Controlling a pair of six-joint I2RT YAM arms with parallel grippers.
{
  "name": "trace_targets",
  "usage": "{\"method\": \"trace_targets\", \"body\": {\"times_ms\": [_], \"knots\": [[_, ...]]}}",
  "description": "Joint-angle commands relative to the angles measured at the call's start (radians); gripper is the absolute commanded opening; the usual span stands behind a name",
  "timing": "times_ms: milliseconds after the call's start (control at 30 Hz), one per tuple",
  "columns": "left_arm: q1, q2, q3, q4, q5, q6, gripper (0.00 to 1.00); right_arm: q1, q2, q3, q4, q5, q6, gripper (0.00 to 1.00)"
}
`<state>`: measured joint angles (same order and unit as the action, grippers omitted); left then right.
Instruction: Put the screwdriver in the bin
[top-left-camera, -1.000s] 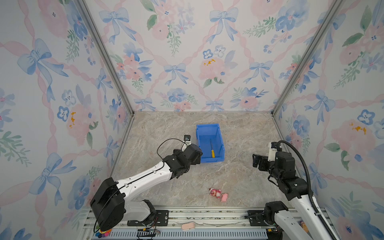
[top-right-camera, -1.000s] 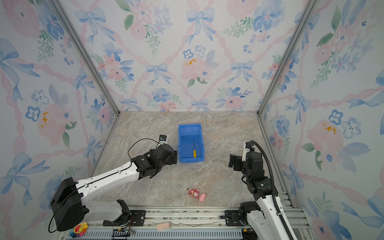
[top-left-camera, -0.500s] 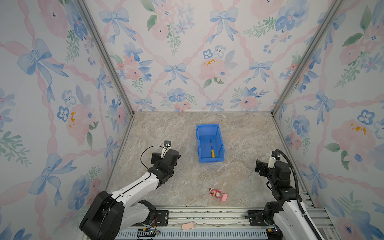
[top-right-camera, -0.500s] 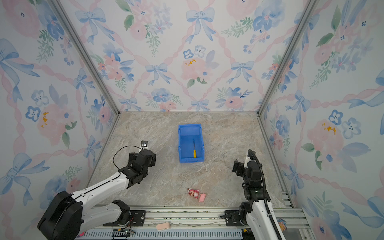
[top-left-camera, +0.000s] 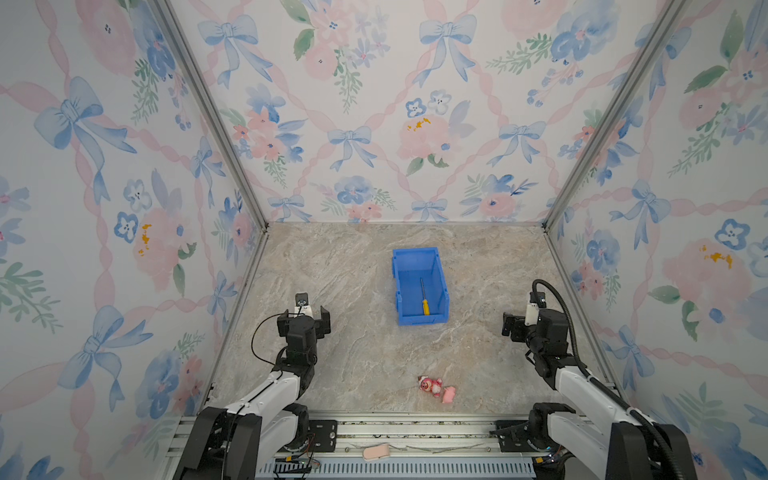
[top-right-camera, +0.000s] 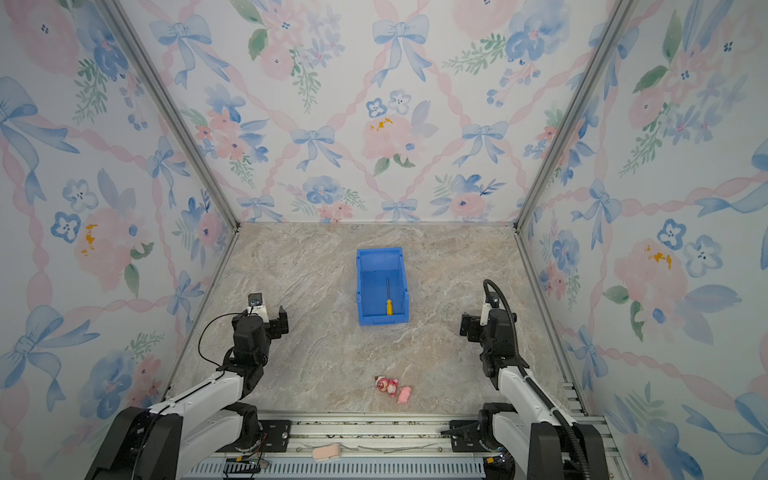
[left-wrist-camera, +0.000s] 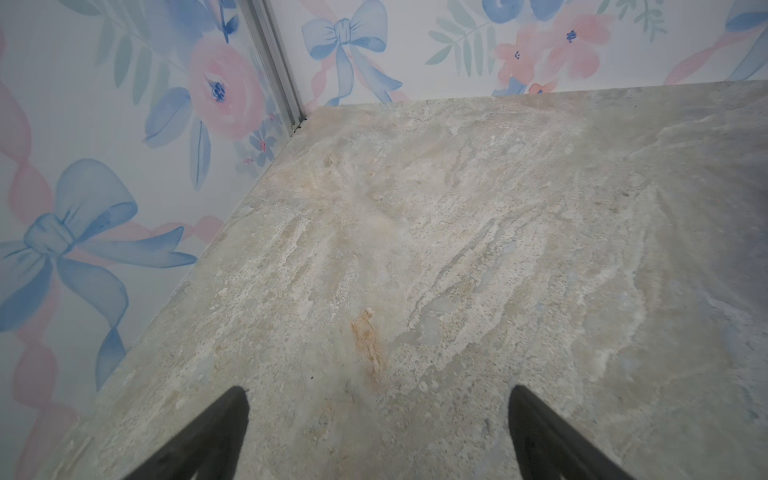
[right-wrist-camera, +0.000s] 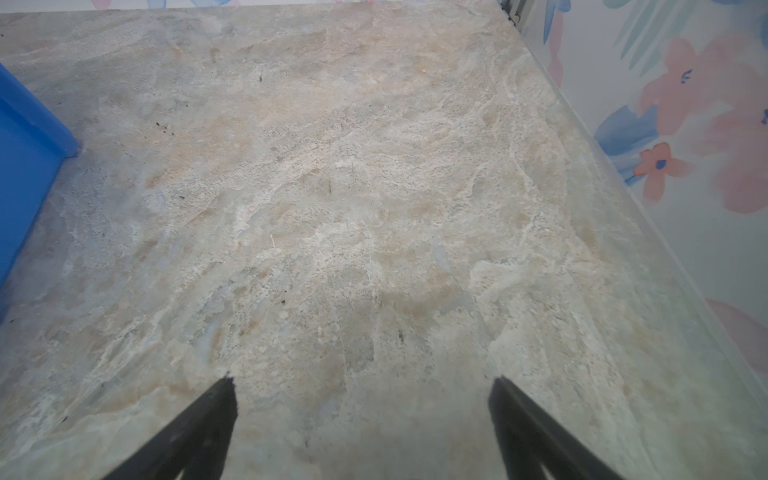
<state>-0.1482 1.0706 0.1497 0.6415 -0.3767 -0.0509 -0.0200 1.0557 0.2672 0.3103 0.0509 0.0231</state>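
Your screwdriver (top-left-camera: 424, 297) is lying on the floor of the blue bin (top-left-camera: 417, 252). In both top views its yellow handle is at the 6 o'clock end, near the low front lip, and its thin shaft runs toward 12 o'clock. Nothing is touching it. Taking the bin as the dial's centre, your left claw (top-left-camera: 304, 320) sits at about 8 o'clock and your right claw (top-left-camera: 514, 326) at about 4 o'clock. Both are well apart from the bin and low over the bare desk (top-left-camera: 353, 286). Each wrist view shows two dark fingers spread wide with only marbled surface between them, so both claws are open and empty. The right wrist view catches just the outside of the bin's wall (right-wrist-camera: 25, 166). A pink toy figure (top-left-camera: 430, 384) lies on the desk at 6 o'clock from the bin and is not part of this job. I judge the placing step done, with only the parking of the arms in hand. From this height I can't tell whether the shaft tip rests flat or leans on a wall, so check that. The next move calls for no grasp: keep both claws clear of the bin so nothing nudges it.
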Motion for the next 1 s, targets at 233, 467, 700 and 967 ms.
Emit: {"method": "trace_targets", "body": {"times_ms": [233, 467, 700, 967], "knots": [[0.039, 0.191, 0.029, 0.32, 0.177, 0.046, 0.98, -0.02, 0.247, 0.088, 0.385, -0.034, 0.018, 0.97], [0.056, 0.369, 0.104, 0.425, 0.227, 0.066, 0.98, -0.024, 0.357, 0.142, 0.423, -0.149, 0.012, 0.97], [0.089, 0.482, 0.1, 0.527, 0.255, 0.046, 0.98, -0.015, 0.491, 0.082, 0.684, -0.102, 0.031, 0.97], [0.095, 0.484, 0.099, 0.533, 0.243, 0.035, 0.98, 0.045, 0.492, 0.13, 0.585, 0.003, -0.009, 0.97]]}}
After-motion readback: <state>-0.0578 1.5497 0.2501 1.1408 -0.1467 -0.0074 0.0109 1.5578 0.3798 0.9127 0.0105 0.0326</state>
